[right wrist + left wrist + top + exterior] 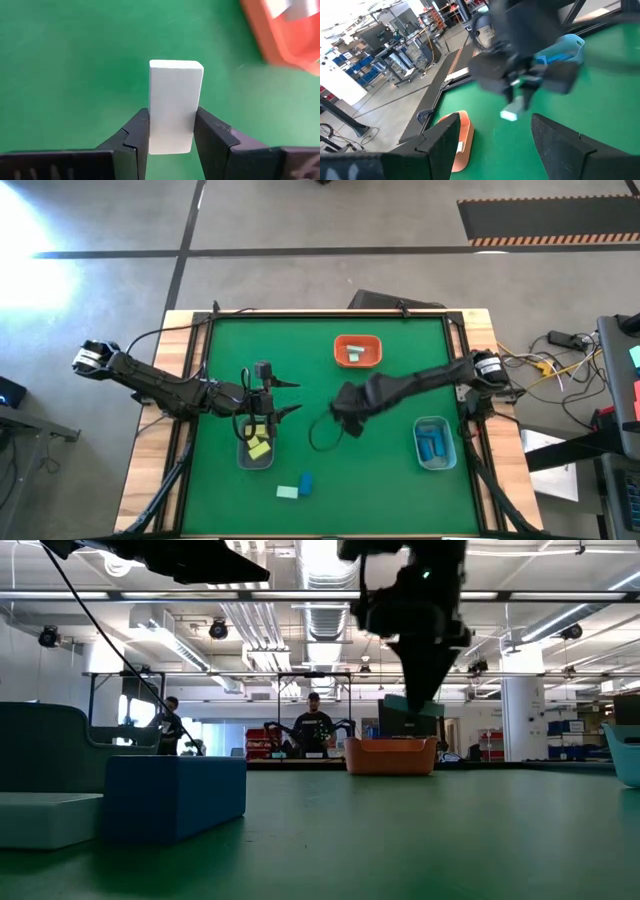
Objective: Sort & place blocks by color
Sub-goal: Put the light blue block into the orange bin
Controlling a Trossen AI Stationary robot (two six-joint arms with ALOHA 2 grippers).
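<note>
The sorting looked mostly done: yellow blocks (259,446) lay in the left clear bin (243,455), blue blocks (432,446) in the right bin (447,458), and two mint pieces in the orange tray (340,343). The right gripper (171,131) was clenched on a pale mint block (173,105) above the mat, near that tray. The left gripper (287,397) hung spread, empty, over its bin. A mint block (288,492) and a blue block (306,481) waited, touching, at the front edge

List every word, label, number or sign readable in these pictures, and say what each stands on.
None can be read.
The mint block in the right pincer has a blank face.
The orange tray and the blue block show no markings.
Shelves and signs in the room behind are too blurred to read.
</note>
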